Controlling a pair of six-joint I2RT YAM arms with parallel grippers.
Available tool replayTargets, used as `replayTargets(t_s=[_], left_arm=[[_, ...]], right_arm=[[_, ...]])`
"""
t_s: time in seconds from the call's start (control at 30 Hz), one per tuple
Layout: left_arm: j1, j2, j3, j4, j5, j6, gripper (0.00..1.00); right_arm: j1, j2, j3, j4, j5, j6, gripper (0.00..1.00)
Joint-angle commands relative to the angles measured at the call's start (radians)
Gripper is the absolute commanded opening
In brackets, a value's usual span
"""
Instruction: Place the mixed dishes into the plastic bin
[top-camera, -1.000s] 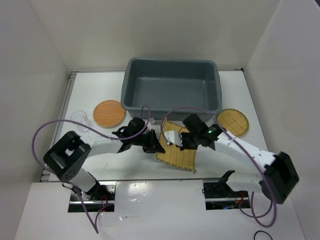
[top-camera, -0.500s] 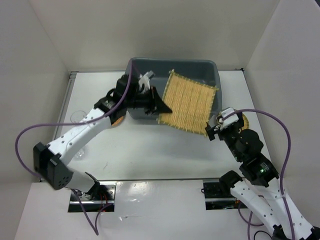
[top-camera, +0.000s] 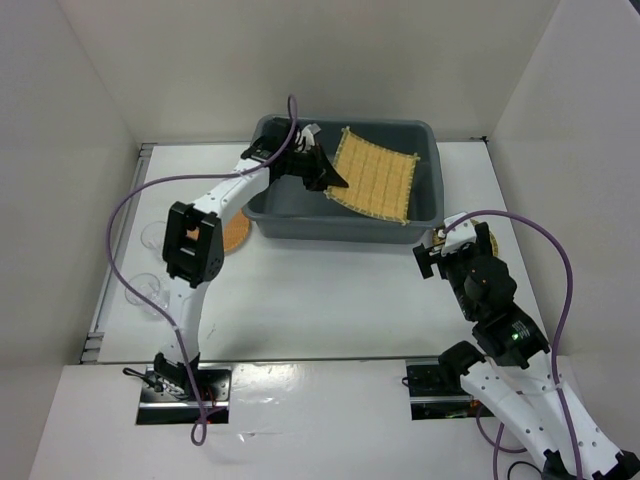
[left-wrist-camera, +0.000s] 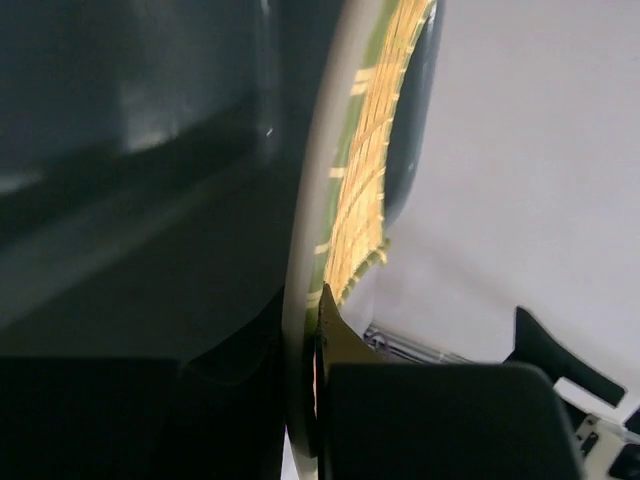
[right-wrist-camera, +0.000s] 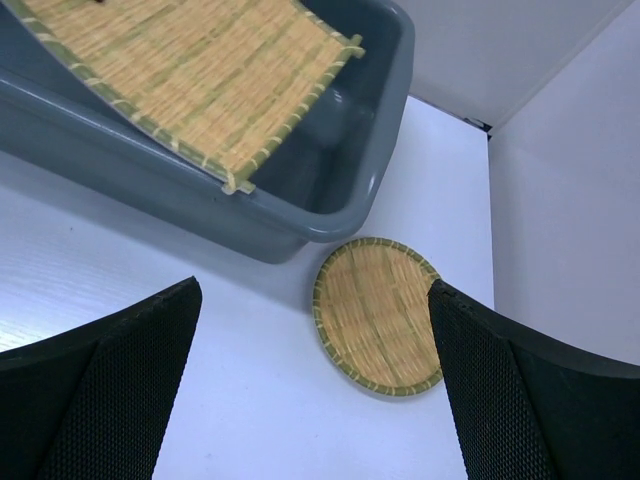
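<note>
The white table (top-camera: 330, 300) bears a grey bin (top-camera: 340, 226), straw-coloured disc (right-wrist-camera: 378, 330) and orange-brown disc (top-camera: 236, 235).

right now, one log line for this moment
left gripper: shut on mat, tilted over bin | right gripper: open, empty, near straw disc | mat not yet released

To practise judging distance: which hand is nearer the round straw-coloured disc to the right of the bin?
Right. The right hand hovers open right by the disc. The left hand is over the middle of the bin, gripping the square mat.
</note>
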Motion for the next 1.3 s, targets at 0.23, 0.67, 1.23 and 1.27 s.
replayTargets(t_s=[0.23, 0.67, 1.23, 1.27], left_arm=[[-0.008, 0.392, 0.603, -0.147, -0.054, 0.045, 0.00], [-0.028, 0.799, 1.208, -0.344, -0.094, -0.128, 0.00], [-0.037, 0.704, 1.208, -0.539, -0.278, -0.136, 0.99], [-0.046, 0.663, 1.208, -0.568, -0.301, -0.121, 0.99]], right_arm=[[-0.007, 0.003, -0.008, 0.036, 0.027, 0.016, 0.98], [-0.007, 0.013, -0.008, 0.045, 0.036, 0.016, 0.98], [-0.007, 0.040, -0.018, 0.045, 0.036, 0.006, 0.98], [-0.007, 0.040, -0.018, 0.045, 0.036, 0.017, 0.98]])
